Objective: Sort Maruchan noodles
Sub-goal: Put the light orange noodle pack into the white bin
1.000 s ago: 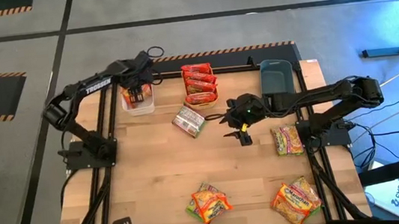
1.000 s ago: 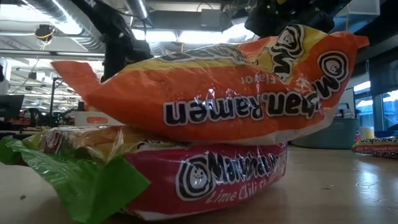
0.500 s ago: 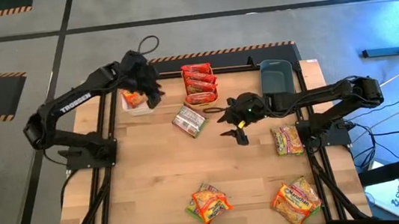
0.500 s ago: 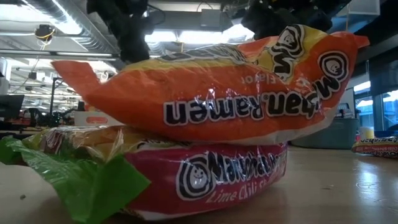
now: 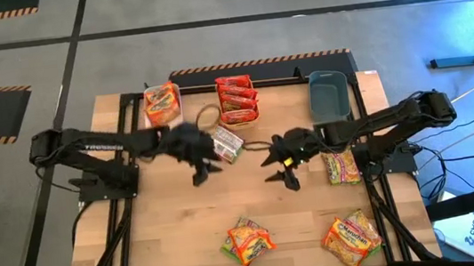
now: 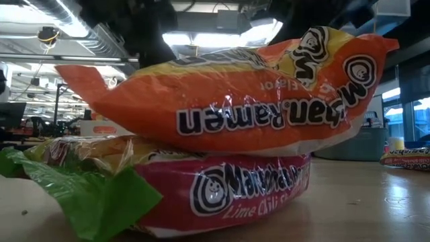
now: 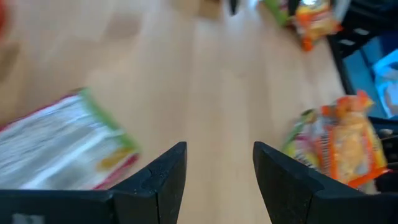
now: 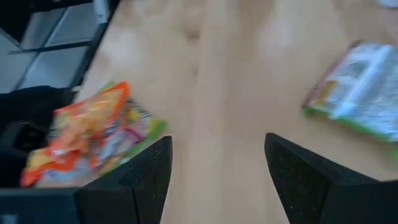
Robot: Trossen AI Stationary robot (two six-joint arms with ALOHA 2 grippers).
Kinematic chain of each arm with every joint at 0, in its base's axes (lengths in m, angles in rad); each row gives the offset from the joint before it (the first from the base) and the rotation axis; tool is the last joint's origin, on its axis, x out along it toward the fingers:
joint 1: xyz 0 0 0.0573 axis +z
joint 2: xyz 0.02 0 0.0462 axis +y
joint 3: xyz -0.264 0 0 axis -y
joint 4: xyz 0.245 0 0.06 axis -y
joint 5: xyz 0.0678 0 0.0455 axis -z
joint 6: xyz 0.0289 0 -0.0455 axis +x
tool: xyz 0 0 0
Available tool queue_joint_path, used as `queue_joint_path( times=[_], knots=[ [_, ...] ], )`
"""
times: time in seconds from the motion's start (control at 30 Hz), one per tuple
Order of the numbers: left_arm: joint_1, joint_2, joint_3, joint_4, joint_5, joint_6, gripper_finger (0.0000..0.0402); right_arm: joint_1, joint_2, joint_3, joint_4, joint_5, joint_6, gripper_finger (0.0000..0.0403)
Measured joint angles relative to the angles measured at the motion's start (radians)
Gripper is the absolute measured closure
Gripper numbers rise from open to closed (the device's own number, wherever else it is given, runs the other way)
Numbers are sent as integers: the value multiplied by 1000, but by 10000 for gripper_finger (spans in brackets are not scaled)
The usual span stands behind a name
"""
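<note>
Maruchan noodle packets lie scattered on the wooden table. A silvery-backed packet (image 5: 225,143) lies flat at the centre far side. Red packets (image 5: 238,100) are stacked at the far edge, and an orange one (image 5: 160,103) lies in the white bin at the far left. My left gripper (image 5: 205,170) hangs open just left of and nearer than the silvery packet (image 7: 62,149), with nothing between its fingers. My right gripper (image 5: 279,171) hangs open at the centre right, also empty. The low view shows an orange packet (image 6: 228,94) resting on a red one (image 6: 228,188).
A grey-blue bin (image 5: 328,91) stands at the far right. A green-yellow packet lies by the right arm's base. Two piles of packets (image 5: 248,242) (image 5: 352,238) lie near the front edge. Bare wood lies between the grippers and the front piles.
My left gripper has swung from over the white bin at the far left toward the table's centre and near side, turning as it went, and now hangs beside the silvery packet. My right gripper has drifted a little toward the near edge and rolled.
</note>
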Motion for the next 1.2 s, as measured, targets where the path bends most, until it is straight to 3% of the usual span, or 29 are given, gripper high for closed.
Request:
queue_joint_path(
  times=[0.17, 0.3, 0.5, 0.67, 0.9, 1.03, 1.2],
  knots=[
    [-161, 5, -61, 152, -146, -69, 223, 130, 0, 0, -4, 71, 124, 162],
    [-262, 5, -86, 173, -257, -137, 223, 236, 0, 0, -27, 17, 328, 162],
    [-401, 5, -114, 228, -430, -204, 223, 470, 0, 0, -118, -81, 806, 162],
    [-475, 5, -118, 289, -553, -211, 223, 677, 0, 0, -175, -30, 1229, 170],
    [-539, 5, -118, 336, -602, -236, 223, 916, 0, 0, -361, 60, 1681, 248],
    [-561, 5, -118, 334, -603, -264, 223, 975, 0, 0, -436, 146, 1771, 297],
    [-582, 5, -118, 334, -633, -285, 223, 959, 1, 0, -498, 317, 1670, 334]
  ],
)
